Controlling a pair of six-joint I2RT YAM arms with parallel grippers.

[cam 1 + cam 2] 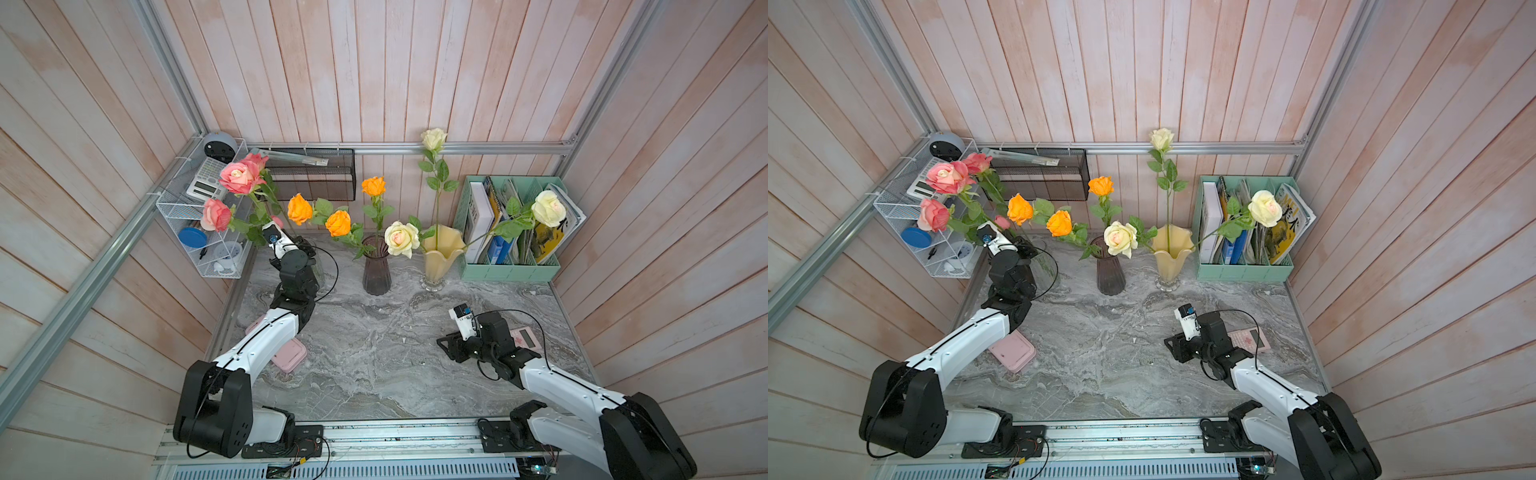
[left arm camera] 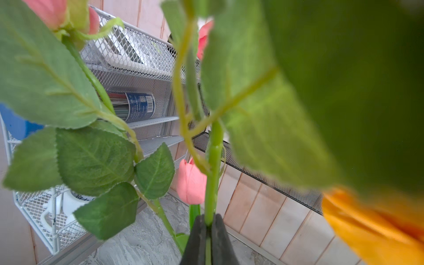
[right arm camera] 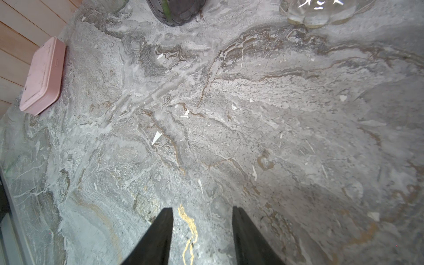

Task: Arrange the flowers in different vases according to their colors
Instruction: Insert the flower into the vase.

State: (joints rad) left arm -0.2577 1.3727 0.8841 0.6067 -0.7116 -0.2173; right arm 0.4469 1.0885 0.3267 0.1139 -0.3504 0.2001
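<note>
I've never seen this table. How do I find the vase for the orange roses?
Start at the mint-green file holder at the back of the marble table. Beside it stands a pale yellow vase, and past that the purple vase. It is the only dark, ribbed one, holding orange roses.

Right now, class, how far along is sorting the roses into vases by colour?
Done: three cream roses fill the pale yellow vase, three orange roses the purple vase, pink roses the clear glass vase. In hand: left gripper shut on a green stem, apparently of a pink rose. Left: probably letting that go in the clear glass vase. The right gripper is open, empty.
</note>
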